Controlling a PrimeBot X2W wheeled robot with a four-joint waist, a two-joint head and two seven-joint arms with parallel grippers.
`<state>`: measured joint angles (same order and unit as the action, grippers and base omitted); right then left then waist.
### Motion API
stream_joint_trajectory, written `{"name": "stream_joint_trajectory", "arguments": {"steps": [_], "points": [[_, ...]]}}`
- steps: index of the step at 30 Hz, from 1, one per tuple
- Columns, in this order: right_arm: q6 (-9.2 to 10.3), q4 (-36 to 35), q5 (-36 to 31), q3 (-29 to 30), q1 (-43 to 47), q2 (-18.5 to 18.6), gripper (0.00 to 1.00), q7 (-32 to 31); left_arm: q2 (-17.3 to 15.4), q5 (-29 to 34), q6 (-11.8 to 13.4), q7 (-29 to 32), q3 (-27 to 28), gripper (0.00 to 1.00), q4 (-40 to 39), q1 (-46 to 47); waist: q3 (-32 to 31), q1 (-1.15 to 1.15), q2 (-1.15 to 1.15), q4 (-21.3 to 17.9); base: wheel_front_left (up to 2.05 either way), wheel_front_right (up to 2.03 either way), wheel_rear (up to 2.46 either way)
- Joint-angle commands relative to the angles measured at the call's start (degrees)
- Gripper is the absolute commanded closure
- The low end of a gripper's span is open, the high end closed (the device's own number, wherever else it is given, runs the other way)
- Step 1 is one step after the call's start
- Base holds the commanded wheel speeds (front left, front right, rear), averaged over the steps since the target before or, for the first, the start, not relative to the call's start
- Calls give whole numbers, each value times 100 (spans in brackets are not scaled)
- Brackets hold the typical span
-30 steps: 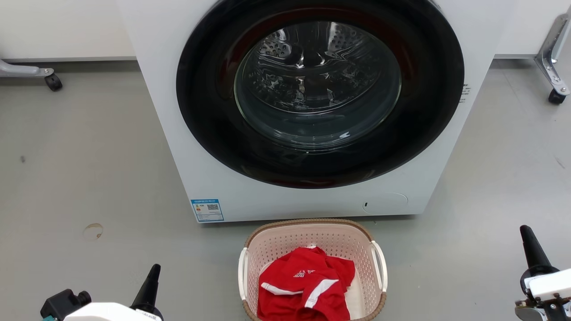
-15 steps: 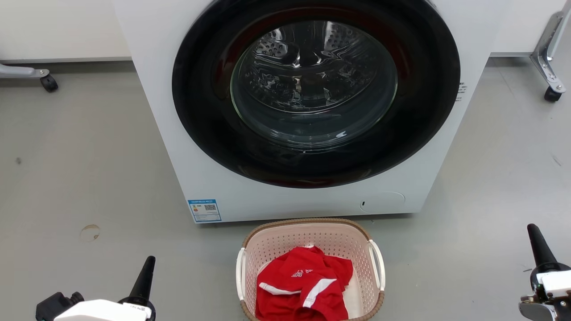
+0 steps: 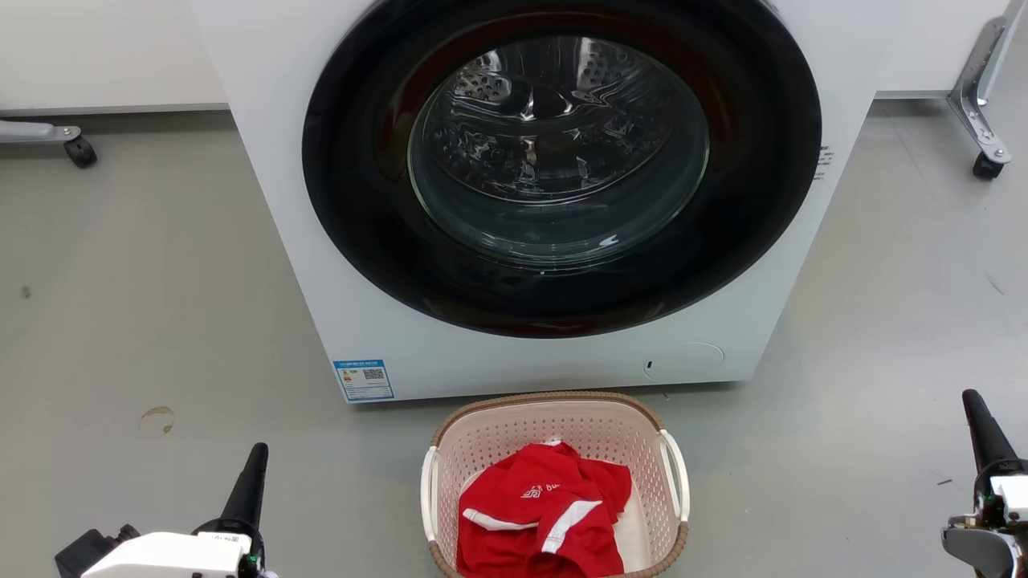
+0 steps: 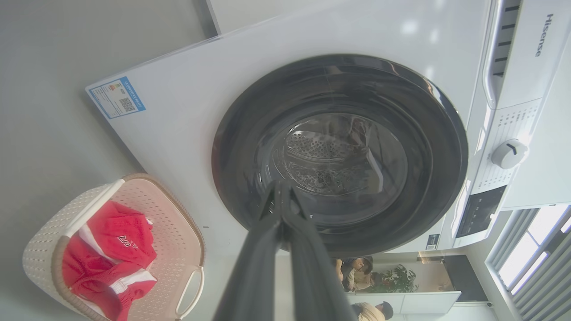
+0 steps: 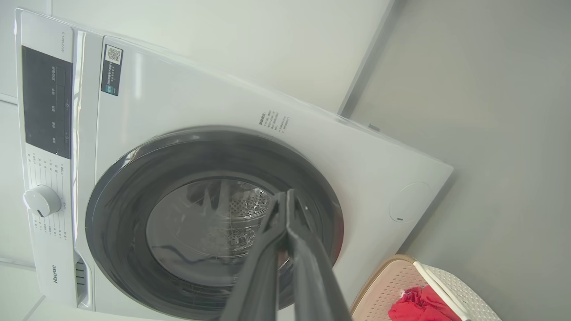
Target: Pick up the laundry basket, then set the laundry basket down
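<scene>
The pale pink laundry basket (image 3: 562, 429) with its brown rim and white side handles stands on the floor just before the washing machine (image 3: 418, 353), holding a red garment (image 3: 542, 514). It lies at the lower left in the left wrist view (image 4: 169, 209) and at the lower right in the right wrist view (image 5: 388, 281). My left gripper (image 3: 255, 457) is well to the basket's left, shut on nothing (image 4: 280, 187). My right gripper (image 3: 974, 401) is far to its right, also shut and empty (image 5: 285, 196). Neither touches the basket.
The washing machine's round dark door (image 3: 562, 160) is closed. Wheeled metal frame legs stand at the far left (image 3: 76, 148) and far right (image 3: 984, 160). Grey floor lies on both sides of the basket. People and a plant (image 4: 392, 281) are visible far off beyond the machine.
The head camera has shifted, sliding the whole scene slightly left. Against the basket, the left gripper rose a little in view and the right gripper moved outward toward the right edge.
</scene>
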<state>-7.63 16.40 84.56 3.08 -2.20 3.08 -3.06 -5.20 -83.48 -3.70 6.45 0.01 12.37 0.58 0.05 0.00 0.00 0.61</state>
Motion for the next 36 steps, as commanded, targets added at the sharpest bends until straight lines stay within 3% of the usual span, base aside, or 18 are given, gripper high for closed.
{"name": "stream_joint_trajectory", "arguments": {"steps": [1,16,36], "points": [[12,-183,122,-13,-318,123,100,-50,-43,-132,-99,-43,231,100,-88,347,1,0,0,-4,0,0,0],[14,-239,794,292,-393,19,100,-301,169,-928,-376,-63,566,100,165,552,13,0,0,-60,0,0,0],[14,-239,790,308,-395,8,100,-314,185,-920,-379,-47,589,100,167,556,13,0,0,-61,0,0,0]]}}
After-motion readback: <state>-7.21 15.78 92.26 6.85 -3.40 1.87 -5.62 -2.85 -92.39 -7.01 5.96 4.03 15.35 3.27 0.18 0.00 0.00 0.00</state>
